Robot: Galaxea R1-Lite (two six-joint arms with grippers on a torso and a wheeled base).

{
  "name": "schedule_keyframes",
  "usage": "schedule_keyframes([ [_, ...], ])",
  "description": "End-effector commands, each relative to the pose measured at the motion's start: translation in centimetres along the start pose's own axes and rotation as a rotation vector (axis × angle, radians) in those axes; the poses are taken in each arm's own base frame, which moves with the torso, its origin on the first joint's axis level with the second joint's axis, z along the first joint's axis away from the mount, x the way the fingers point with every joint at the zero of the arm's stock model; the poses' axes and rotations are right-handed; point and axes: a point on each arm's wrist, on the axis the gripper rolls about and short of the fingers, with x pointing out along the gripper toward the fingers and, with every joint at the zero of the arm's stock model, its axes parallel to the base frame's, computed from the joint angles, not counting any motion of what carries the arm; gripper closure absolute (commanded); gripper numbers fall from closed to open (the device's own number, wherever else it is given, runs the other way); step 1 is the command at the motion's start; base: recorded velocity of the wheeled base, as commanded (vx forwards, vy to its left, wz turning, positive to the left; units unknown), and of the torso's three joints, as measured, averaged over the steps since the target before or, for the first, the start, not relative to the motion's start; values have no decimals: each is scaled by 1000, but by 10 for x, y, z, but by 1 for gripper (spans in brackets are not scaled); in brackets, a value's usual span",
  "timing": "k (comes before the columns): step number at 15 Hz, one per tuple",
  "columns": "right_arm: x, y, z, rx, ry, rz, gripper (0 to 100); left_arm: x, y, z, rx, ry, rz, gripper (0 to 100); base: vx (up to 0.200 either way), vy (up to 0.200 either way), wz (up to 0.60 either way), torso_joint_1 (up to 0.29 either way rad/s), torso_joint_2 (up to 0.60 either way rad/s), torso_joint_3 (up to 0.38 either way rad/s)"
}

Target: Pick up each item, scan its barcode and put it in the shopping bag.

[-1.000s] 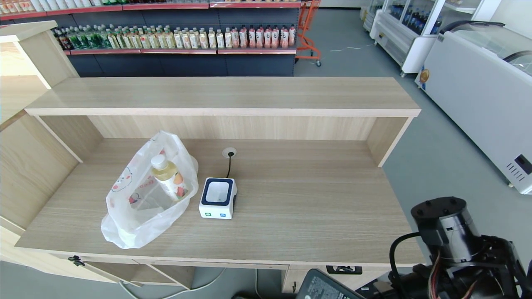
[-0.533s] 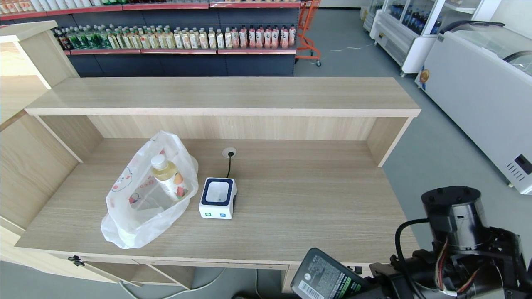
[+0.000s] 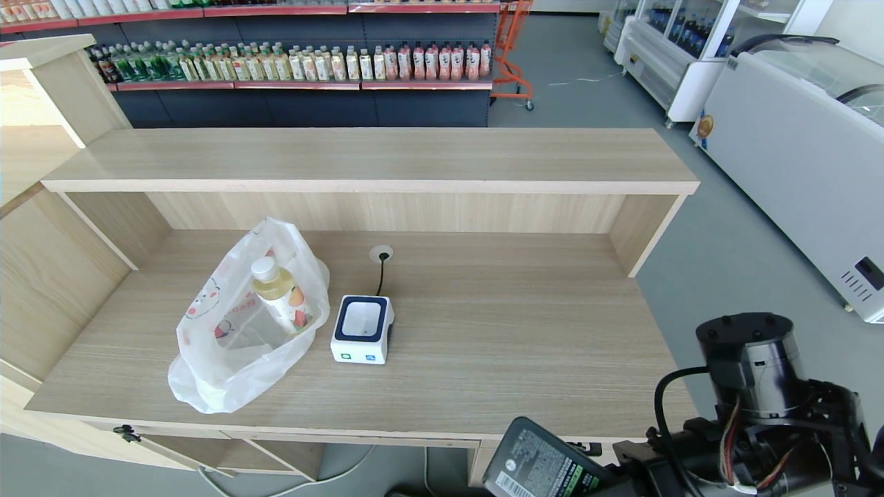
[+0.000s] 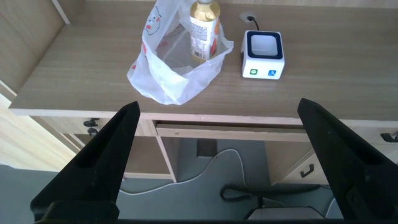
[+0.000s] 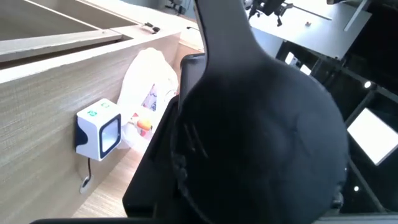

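Note:
A white plastic shopping bag (image 3: 231, 331) lies open on the left of the wooden counter (image 3: 497, 345), with a yellow drink bottle (image 3: 280, 293) upright inside it. Just to its right sits the white and blue barcode scanner (image 3: 362, 328), window up. My right gripper (image 3: 625, 461) is held up in front of the counter's front edge, shut on a black package (image 3: 542, 464) whose barcode label faces up. The right wrist view has that package (image 5: 249, 124) close up, with the scanner (image 5: 99, 134) and bag (image 5: 146, 81) beyond. My left gripper (image 4: 217, 180) hangs open in front of the counter, facing the bag (image 4: 171, 62) and scanner (image 4: 262, 54).
A raised wooden ledge (image 3: 373, 162) runs along the counter's back and side panels close both ends. The scanner's cable (image 3: 380, 273) goes into a hole behind it. Drink shelves (image 3: 297, 62) and freezers (image 3: 794, 138) stand farther off. The counter's right half is bare.
The right arm has brought the black package up and to the left, so more of it shows at the counter's front edge. Bag, bottle and scanner have not moved.

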Motion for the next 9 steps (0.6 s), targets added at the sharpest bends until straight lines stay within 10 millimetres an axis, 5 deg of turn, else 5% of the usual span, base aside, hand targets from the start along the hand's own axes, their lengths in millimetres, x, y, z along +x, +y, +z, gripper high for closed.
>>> schedule_keyframes([
  [1, 1, 1, 0, 3, -2, 1, 100, 0, 0, 0, 0, -1, 1, 0, 0, 0, 0, 0, 0, 0],
  [9, 1, 2, 0, 5, -5, 0, 100, 0, 0, 0, 0, -1, 1, 0, 0, 0, 0, 0, 0, 0],
])
